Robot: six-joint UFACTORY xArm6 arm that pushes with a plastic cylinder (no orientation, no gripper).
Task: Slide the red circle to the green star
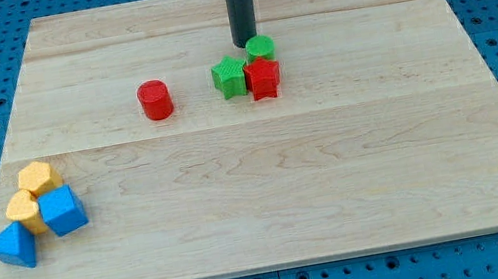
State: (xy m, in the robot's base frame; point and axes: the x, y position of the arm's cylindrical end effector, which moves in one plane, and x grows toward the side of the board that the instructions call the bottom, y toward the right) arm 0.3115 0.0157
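My tip (245,43) is sitting just behind a green circle, no jaws showing, red circle (155,100) lying untouched to the star's left, so next move needs circling behind it.

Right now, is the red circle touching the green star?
Apart. The camera view shows bare board between the red circle and the green star.

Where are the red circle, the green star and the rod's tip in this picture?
red circle (154,98): camera view, on its flat top face.
green star (229,74): camera view, on the middle of its top.
my tip (245,43): camera view, the rod's very end, just behind a green circle (260,46).
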